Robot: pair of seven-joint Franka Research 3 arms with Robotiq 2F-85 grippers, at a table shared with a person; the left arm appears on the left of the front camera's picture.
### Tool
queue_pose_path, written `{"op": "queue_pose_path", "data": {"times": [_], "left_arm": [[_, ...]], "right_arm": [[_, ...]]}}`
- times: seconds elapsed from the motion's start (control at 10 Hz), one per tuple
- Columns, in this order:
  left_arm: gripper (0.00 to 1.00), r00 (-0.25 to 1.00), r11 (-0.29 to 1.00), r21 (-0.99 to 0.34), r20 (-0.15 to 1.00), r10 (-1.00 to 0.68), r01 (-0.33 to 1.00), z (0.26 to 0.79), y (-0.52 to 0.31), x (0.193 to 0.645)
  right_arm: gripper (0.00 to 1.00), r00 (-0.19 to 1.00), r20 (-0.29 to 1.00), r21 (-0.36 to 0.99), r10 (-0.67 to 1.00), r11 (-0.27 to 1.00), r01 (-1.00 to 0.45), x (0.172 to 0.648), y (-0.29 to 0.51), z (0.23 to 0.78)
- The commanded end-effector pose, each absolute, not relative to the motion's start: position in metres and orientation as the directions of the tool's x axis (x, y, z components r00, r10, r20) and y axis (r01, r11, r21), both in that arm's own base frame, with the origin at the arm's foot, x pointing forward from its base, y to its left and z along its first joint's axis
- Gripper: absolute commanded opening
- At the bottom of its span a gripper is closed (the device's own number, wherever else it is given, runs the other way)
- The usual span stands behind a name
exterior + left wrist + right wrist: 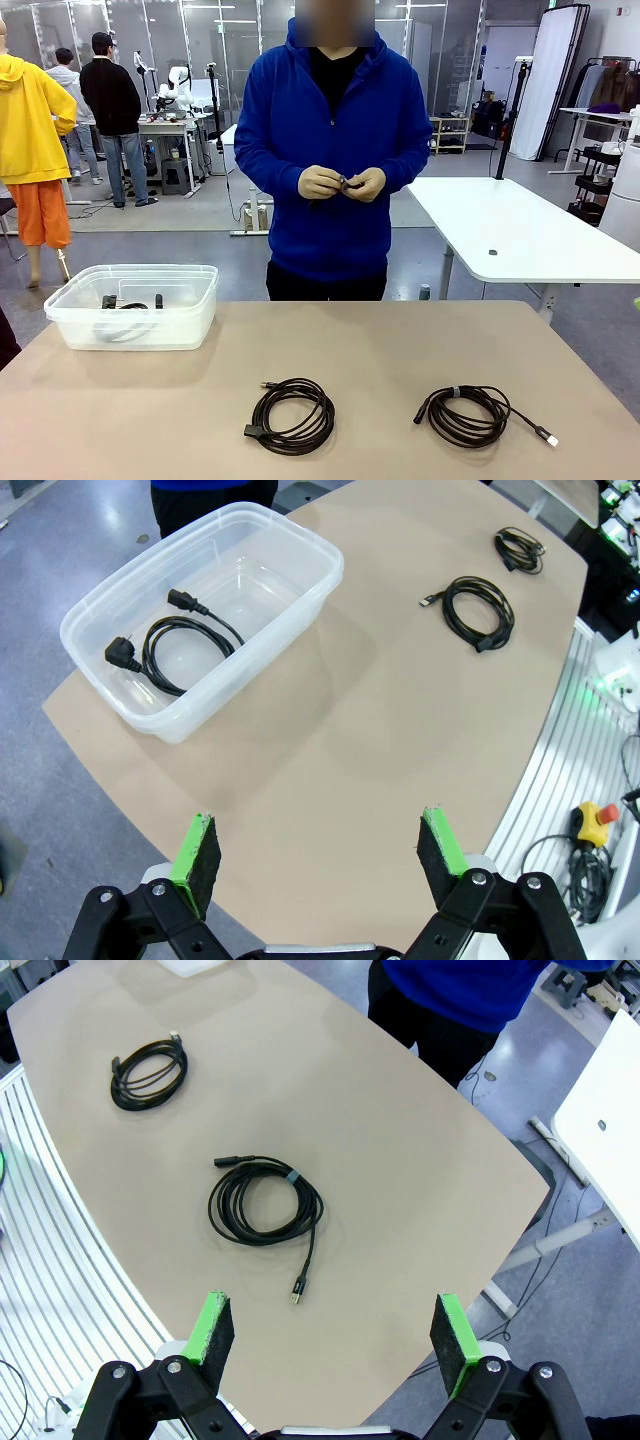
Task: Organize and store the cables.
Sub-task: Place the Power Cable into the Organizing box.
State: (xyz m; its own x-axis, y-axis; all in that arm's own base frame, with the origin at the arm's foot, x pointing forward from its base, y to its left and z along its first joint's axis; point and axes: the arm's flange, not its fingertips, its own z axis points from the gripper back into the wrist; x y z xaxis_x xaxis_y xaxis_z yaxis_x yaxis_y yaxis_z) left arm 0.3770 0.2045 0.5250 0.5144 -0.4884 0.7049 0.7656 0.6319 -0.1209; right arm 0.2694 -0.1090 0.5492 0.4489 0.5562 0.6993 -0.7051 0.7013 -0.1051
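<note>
Left pincer [318,825] hangs above the near edge of the bench [380,350], fingers wide apart with nothing between them. The right pincer [332,1305] is likewise spread and empty.

Three cables show, each a thin black cord wound in a round coil.
- The first cable [292,416] lies near the bench's front middle, with a blocky plug.
- The second cable [468,416] lies to its right, apart from it, one pale-tipped end trailing out.
- The third cable [170,645] lies inside the one clear plastic tub [190,320] at the far left.

The bench top is plain tan. Across it a person [330,150] in a blue top holds something small and dark in both hands [342,183]; what it is cannot be told. Behind are a grey floor [180,245] and a white table [520,230].
</note>
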Motion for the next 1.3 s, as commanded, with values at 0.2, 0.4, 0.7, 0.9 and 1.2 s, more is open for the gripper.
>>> {"op": "queue_pose_path", "data": {"times": [0.2, 0.4, 0.7, 0.9, 1.2], "left_arm": [[1.0, 0.509, 0.634, -0.109, 0.704, -0.494, 0.766, 0.527, 0.2032, 0.375], [1.0, 0.509, 0.634, -0.109, 0.704, -0.494, 0.766, 0.527, 0.2032, 0.375], [1.0, 0.509, 0.634, -0.109, 0.704, -0.494, 0.766, 0.527, 0.2032, 0.375], [1.0, 0.509, 0.634, -0.109, 0.704, -0.494, 0.766, 0.527, 0.2032, 0.375], [1.0, 0.509, 0.634, -0.109, 0.704, -0.494, 0.766, 0.527, 0.2032, 0.375]], "right_arm": [[1.0, 0.437, 0.699, -0.113, 0.566, 0.691, -0.714, 0.2683, -0.1108, 0.5484], [1.0, 0.437, 0.699, -0.113, 0.566, 0.691, -0.714, 0.2683, -0.1108, 0.5484], [1.0, 0.437, 0.699, -0.113, 0.566, 0.691, -0.714, 0.2683, -0.1108, 0.5484], [1.0, 0.437, 0.699, -0.113, 0.566, 0.691, -0.714, 0.2683, -0.1108, 0.5484], [1.0, 0.437, 0.699, -0.113, 0.566, 0.691, -0.714, 0.2683, -0.1108, 0.5484]]}}
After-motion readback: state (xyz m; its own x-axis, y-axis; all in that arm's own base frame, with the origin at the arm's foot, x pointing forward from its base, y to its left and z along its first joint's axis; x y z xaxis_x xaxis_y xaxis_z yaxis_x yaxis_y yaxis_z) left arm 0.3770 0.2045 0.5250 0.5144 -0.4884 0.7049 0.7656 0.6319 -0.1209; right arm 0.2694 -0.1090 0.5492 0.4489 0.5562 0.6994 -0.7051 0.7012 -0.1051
